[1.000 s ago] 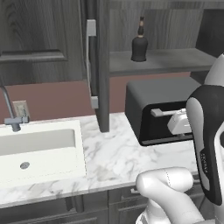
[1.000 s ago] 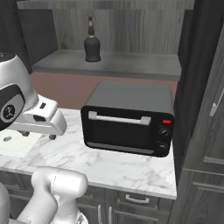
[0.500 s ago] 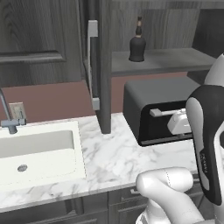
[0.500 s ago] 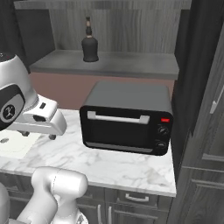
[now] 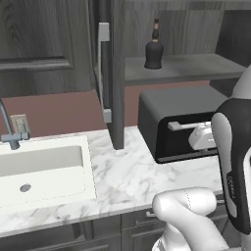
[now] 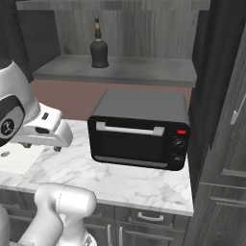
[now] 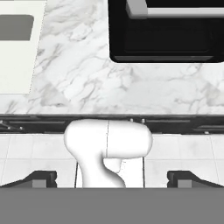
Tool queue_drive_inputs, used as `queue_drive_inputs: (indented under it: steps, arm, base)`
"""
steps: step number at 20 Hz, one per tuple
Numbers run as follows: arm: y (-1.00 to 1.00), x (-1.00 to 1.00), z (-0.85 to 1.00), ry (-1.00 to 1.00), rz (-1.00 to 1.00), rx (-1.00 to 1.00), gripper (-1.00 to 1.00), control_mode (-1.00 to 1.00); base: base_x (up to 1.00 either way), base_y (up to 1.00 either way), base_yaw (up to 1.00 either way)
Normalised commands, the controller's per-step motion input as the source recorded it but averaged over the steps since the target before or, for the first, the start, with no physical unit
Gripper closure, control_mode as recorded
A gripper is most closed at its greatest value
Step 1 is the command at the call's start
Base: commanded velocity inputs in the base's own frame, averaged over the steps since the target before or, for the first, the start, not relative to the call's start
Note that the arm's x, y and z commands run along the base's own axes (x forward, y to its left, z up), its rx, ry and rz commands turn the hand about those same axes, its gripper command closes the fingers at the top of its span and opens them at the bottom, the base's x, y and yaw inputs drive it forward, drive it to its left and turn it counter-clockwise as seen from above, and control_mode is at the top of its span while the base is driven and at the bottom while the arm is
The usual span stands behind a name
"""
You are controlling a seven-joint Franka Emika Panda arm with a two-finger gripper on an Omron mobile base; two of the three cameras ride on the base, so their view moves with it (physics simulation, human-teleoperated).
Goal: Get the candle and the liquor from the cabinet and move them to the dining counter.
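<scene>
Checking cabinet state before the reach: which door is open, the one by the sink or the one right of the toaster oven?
The door by the sink: it swings out edge-on, baring the shelf with the black bottle. The right-hand door sits shut.

You see the liquor [image 5: 154, 50] standing upright on the cabinet [image 5: 196, 68] shelf. Below that shelf, the marble bench [image 5: 122, 171] carries a black toaster oven [image 6: 139, 129], with a white sink [image 5: 41, 169] set in well left of the oven.
</scene>
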Motion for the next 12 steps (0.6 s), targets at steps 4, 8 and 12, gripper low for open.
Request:
queue_drive_inputs:
  steps: [4, 8, 12]
  arm:
    - [-0.01, -0.02, 0.47, -0.36, 0.04, 0.0, -1.0, -1.0]
    - [0.03, -0.04, 0.76, -0.44, 0.0, 0.0, -1.0, -1.0]
    - [0.02, 0.0, 0.9, -0.41, 0.0, 0.0, -1.0, -1.0]
  base:
    - [0.0, 0.0, 0.0]
    - [0.0, 0.0, 0.0]
    - [0.0, 0.0, 0.0]
